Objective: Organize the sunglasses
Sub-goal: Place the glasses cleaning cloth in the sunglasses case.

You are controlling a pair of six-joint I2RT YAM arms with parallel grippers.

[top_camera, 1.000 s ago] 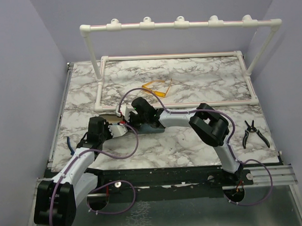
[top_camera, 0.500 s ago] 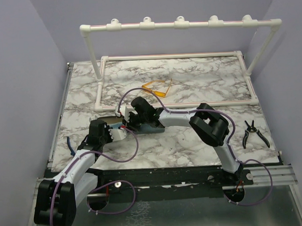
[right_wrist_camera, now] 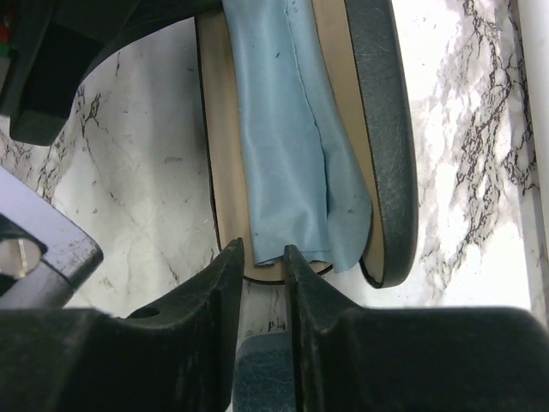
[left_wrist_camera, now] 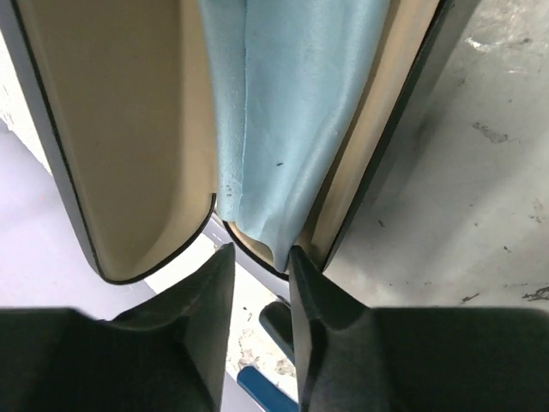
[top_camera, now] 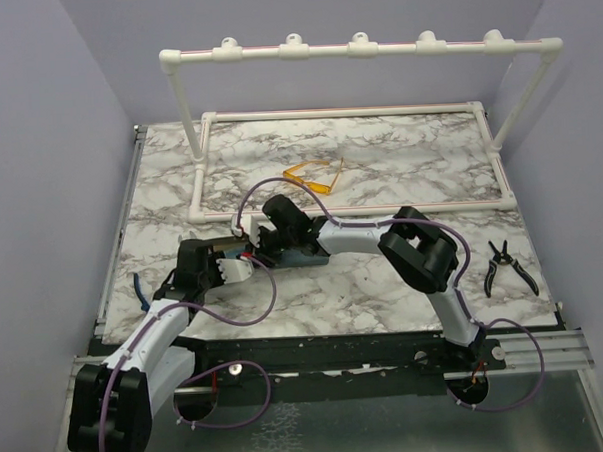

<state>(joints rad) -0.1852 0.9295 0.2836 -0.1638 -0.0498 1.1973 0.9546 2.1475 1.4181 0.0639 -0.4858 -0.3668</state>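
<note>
From the left wrist: looking into the open case (left_wrist_camera: pixel 129 129), beige lining and blue cloth (left_wrist_camera: pixel 283 103) bared, with the left gripper (left_wrist_camera: pixel 262 283) just eased from clenched to slightly parted, pinching nothing. From the right wrist: same case, with the right gripper (right_wrist_camera: pixel 264 283) likewise freshly loosened at its rim. Suggests opening done, loading next. From the top: yellow pair (top_camera: pixel 312 175) on the table (top_camera: pixel 430 190) beyond the arms, well apart from the case. Cannot find the dark pair, nor see much of the case under the arms.

no legible text, labels or numbers anywhere
</note>
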